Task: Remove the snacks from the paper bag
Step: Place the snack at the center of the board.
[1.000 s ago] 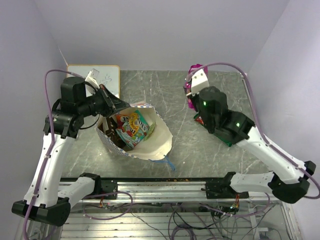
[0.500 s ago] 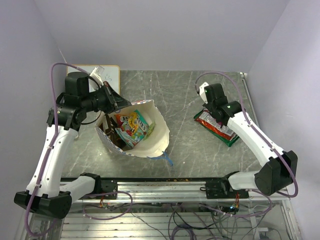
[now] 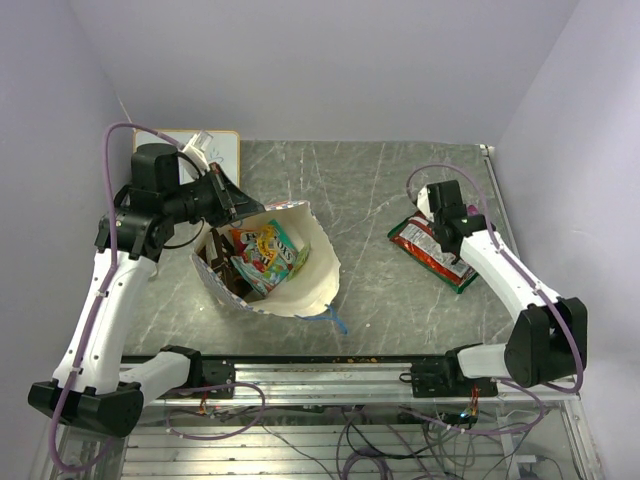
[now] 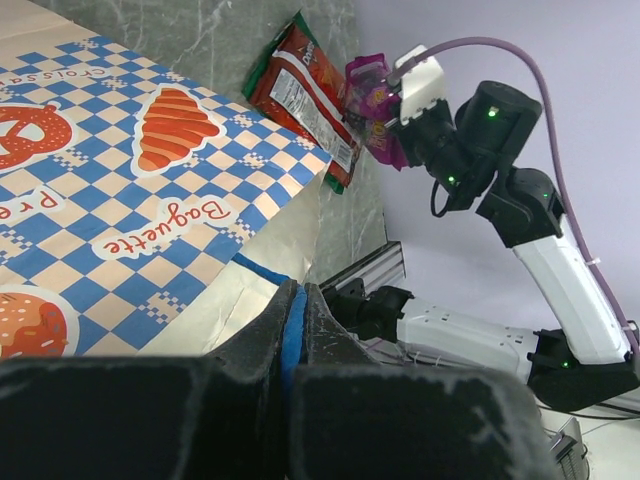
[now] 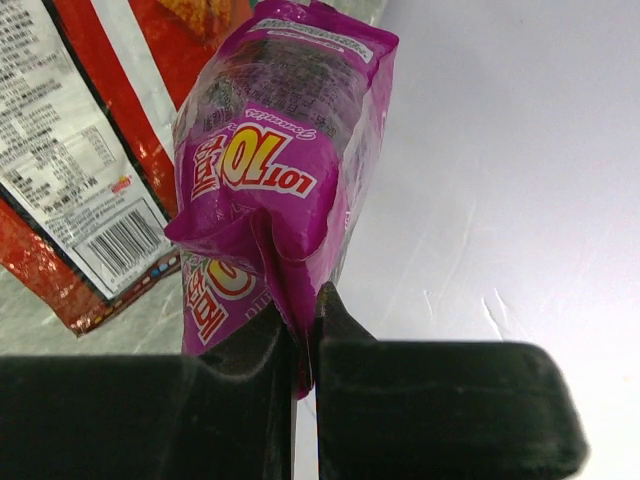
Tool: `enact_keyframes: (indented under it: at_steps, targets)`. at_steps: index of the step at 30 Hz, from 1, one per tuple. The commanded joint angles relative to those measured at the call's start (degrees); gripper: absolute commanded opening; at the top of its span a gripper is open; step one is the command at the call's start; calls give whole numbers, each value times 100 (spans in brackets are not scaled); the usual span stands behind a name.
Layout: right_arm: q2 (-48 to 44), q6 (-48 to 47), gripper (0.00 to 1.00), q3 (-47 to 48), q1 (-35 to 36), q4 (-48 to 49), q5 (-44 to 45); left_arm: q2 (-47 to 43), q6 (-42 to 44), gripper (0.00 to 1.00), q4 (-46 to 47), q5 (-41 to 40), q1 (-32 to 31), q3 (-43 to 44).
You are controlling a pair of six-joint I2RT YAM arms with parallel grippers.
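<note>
Right tool is clamped on one end of the purple packet, which is held lengthwise away from it, just beside the red snack bag laid on the surface.

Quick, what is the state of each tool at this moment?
Left tool: closed, holding the bag at its rim.
Right tool: closed, holding the purple packet.
</note>
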Motion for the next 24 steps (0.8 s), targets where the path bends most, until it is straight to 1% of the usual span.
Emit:
enact_keyframes:
  at_steps: [1, 5, 8, 12, 13, 14, 17, 20, 22, 24]
  targets:
    - [-12, -303, 0, -566, -20, 627, 14, -21, 96, 7, 196, 261, -86, 8]
    - [-165, -309, 0, -1087, -3, 793, -25, -49, 105, 7, 172, 270, -83, 0]
    - [-383, -395, 0, -1381, 13, 809, -437, -80, 77, 7, 177, 259, -78, -33]
    - [-675, -544, 0, -1953, 87, 1162, -870, -100, 56, 7, 169, 233, -78, -42]
    - [-743, -529, 1, -2067, 109, 1209, -978, -92, 74, 7, 130, 215, -78, -14]
    - [-801, -533, 4, -2171, 121, 1250, -1070, -87, 95, 7, 84, 194, -78, 23]
    - [-1023, -629, 24, -2509, 259, 1380, -1278, -71, 158, 7, -58, 142, -78, 126]
    - [-1092, -445, 40, -2535, 300, 1386, -1628, -130, 79, 7, -22, 121, -78, 94]
    - [-1164, -184, 47, -2396, 324, 1284, -1745, -188, 15, 7, 8, 120, -78, 50]
    - [-1286, 174, 51, -2079, 324, 1018, -1789, -246, -58, 7, 10, 118, -78, 12]
